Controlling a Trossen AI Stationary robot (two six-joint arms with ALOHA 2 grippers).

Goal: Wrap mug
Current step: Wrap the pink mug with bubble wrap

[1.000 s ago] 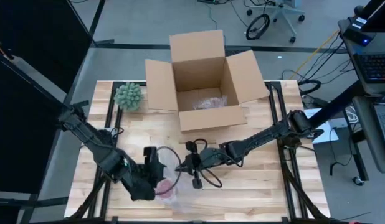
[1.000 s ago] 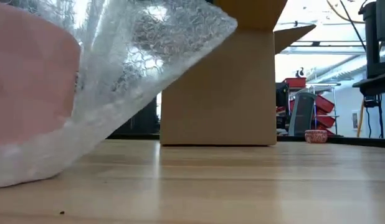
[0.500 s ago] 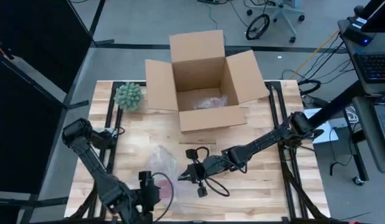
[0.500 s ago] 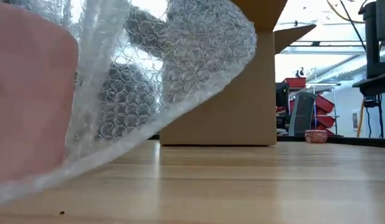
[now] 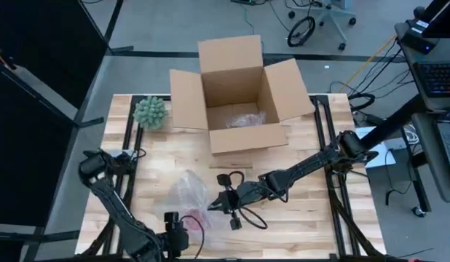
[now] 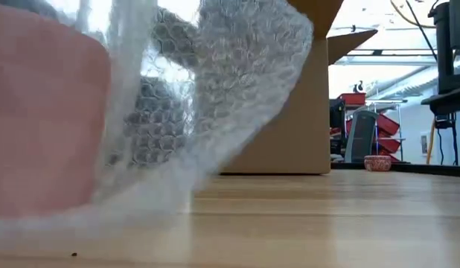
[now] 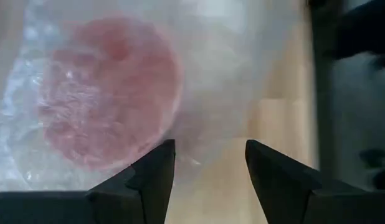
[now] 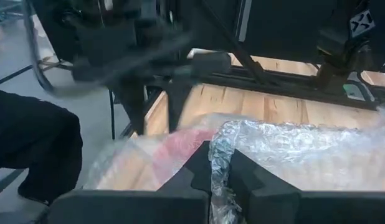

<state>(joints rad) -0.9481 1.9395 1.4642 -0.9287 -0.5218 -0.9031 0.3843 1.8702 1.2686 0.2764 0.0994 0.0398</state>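
Wooden table [image 5: 305, 218] with the cardboard box [image 5: 236, 94] standing open at the back, and near the front edge the bubble wrap [image 5: 187, 191] is draped loosely over the pink mug [image 7: 108, 124], nothing tucked under yet. The right gripper [image 8: 220, 171] has its fingers pinched on an edge of the sheet, so a hard tug could drag the film clean off or tip the mug. The left gripper [image 7: 208, 165] hangs just beside the mug, fingers apart and holding nothing, so the mug is free to roll.
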